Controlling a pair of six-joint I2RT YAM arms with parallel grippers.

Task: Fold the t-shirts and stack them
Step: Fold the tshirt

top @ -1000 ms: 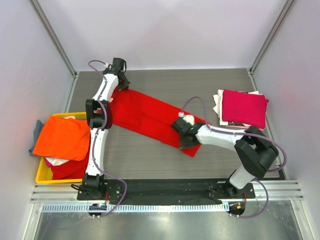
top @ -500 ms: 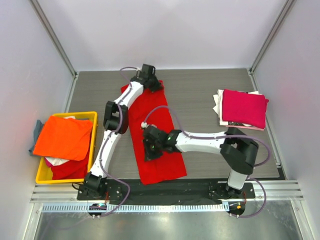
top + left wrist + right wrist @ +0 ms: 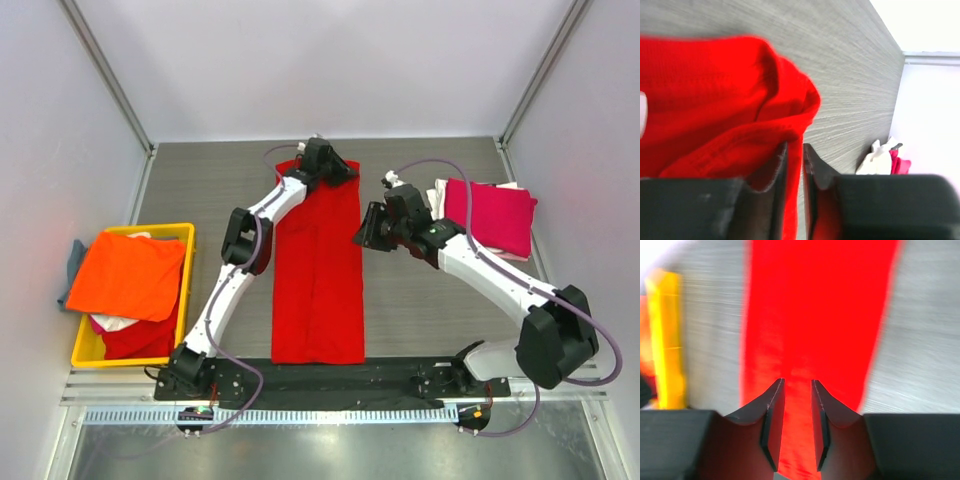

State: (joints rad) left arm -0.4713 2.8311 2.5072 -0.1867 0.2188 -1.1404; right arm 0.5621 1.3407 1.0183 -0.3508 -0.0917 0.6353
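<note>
1. Where the two arms reach over the grey wood-grain worktop, a bright red cotton t-shirt lies flat, folded lengthwise into a long narrow strip that runs from the near edge towards the far wall.
2. Left gripper: positioned at the far right corner of the strip. In the left wrist view the left gripper has its jaws only a narrow slit apart, with bunched red fabric at the fingertips and red showing low in the gap. It cannot be told whether the cloth is pinched or merely lying between the jaws.
3. Right gripper: just beside the strip's right edge, about a third of the way down from its far end. The right wrist view, blurred, shows the right gripper with its jaws moderately apart and nothing between them; the red strip lies below.
4. Finished stack: a folded magenta-pink t-shirt sits on a folded white t-shirt at the right side of the worktop, well apart from the red strip.
5. Yellow plastic crate: at the left side. An orange t-shirt is draped over its top, with a red garment beneath it.
6. Grey cloth: partly visible at the crate's outer left side.
</note>
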